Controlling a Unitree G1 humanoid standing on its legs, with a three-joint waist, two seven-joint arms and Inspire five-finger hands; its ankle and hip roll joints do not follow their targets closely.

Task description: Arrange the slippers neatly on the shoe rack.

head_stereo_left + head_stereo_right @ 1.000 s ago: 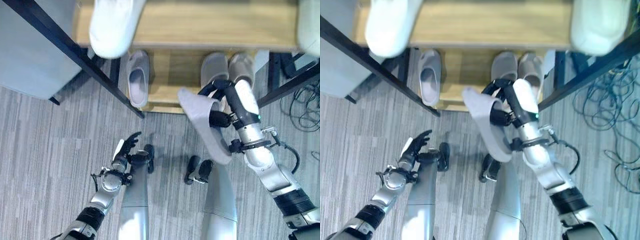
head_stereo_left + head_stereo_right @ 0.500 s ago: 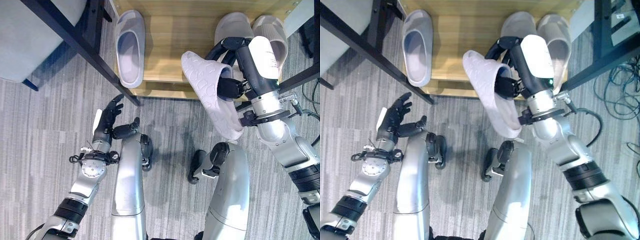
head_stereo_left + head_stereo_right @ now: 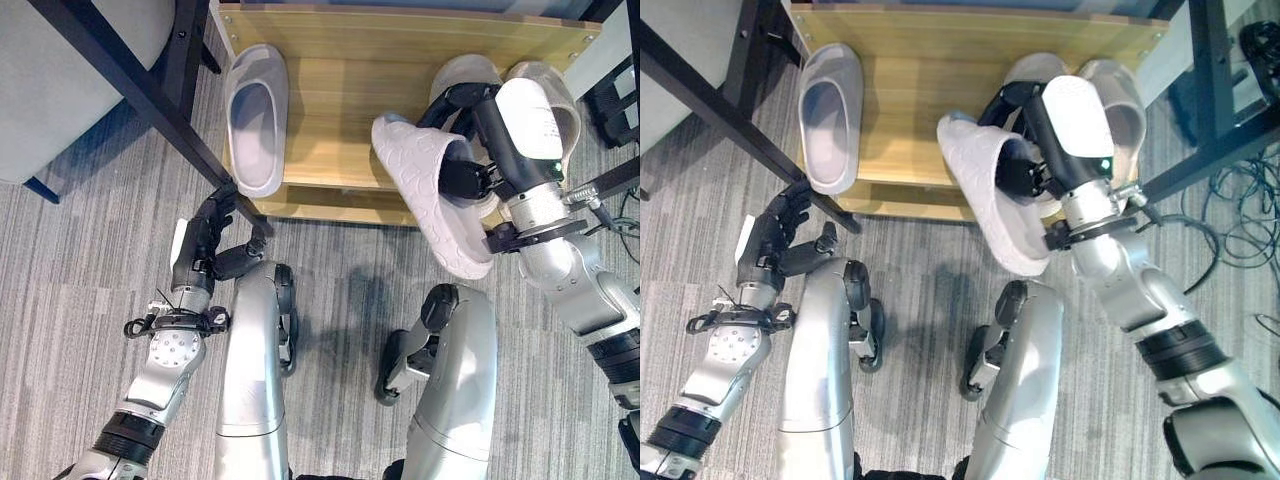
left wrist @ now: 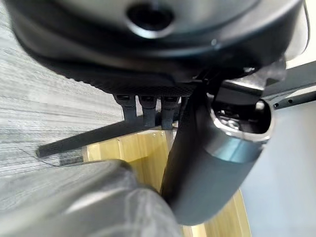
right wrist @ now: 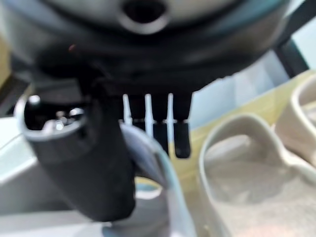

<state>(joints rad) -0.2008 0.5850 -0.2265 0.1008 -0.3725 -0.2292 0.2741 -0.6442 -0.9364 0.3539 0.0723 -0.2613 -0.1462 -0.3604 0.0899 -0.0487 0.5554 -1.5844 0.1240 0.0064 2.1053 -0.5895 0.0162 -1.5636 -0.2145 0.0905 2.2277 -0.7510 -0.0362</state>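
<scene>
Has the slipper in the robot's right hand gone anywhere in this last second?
Yes. The held slipper has moved forward: its toe now overlaps the shoe rack's wooden shelf.

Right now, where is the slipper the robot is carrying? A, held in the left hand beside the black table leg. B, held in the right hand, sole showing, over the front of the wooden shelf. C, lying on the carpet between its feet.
B: the right hand is curled round the slipper, tilted above the wooden shelf front edge.
</scene>
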